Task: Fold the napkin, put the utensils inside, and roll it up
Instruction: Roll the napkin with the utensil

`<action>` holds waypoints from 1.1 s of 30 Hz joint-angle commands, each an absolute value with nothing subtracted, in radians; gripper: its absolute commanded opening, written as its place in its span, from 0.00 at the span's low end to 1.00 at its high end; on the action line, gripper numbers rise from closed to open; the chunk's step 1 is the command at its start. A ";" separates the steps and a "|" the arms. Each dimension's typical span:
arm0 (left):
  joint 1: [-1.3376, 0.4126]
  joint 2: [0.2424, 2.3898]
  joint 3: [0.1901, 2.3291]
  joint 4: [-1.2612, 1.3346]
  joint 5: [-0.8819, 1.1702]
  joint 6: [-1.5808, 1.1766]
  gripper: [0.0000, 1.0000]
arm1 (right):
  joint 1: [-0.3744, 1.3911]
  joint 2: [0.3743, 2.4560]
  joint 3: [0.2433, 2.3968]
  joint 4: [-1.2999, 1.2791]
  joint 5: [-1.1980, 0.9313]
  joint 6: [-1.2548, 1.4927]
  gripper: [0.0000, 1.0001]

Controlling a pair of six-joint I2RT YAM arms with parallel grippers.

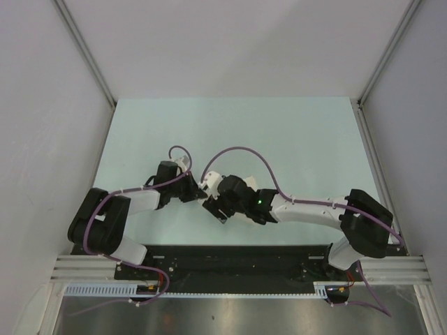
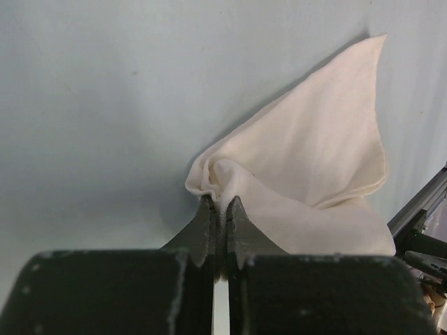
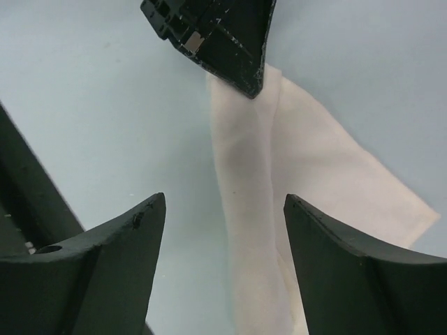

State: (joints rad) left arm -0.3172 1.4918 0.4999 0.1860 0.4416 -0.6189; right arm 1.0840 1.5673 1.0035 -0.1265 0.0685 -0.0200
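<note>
The cream-white napkin (image 2: 314, 160) lies bunched on the pale table. My left gripper (image 2: 220, 204) is shut on a pinched fold of its edge and lifts that part into a peak. In the right wrist view the napkin (image 3: 314, 174) shows as a long folded strip running under and between my right gripper's fingers. My right gripper (image 3: 223, 209) is open and empty, hovering just above the cloth, with the left gripper's fingertips (image 3: 230, 49) ahead of it. In the top view both grippers, left (image 1: 201, 191) and right (image 1: 215, 208), meet at the table's near middle and hide most of the napkin. The spoon is out of view.
The pale green table (image 1: 279, 139) is enclosed by white walls at the back and sides. A metal rail (image 1: 237, 266) runs along the near edge behind the arm bases, and part of it shows in the left wrist view (image 2: 419, 216).
</note>
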 commanded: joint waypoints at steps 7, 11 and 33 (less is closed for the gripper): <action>-0.321 1.528 0.528 0.117 0.431 -0.572 0.00 | 1.229 1.670 0.931 0.093 0.417 -0.225 0.60; -0.321 1.531 0.531 0.114 0.433 -0.569 0.00 | 1.235 1.727 0.936 0.112 0.410 -0.238 0.58; -0.289 1.384 0.609 0.063 0.370 -0.583 0.71 | 0.968 1.835 0.970 -0.040 -0.039 -0.029 0.38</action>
State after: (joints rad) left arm -0.3145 1.4761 0.5674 0.0944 0.4328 -0.5915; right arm 1.0409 1.8080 0.9730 0.0521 0.1478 -0.1043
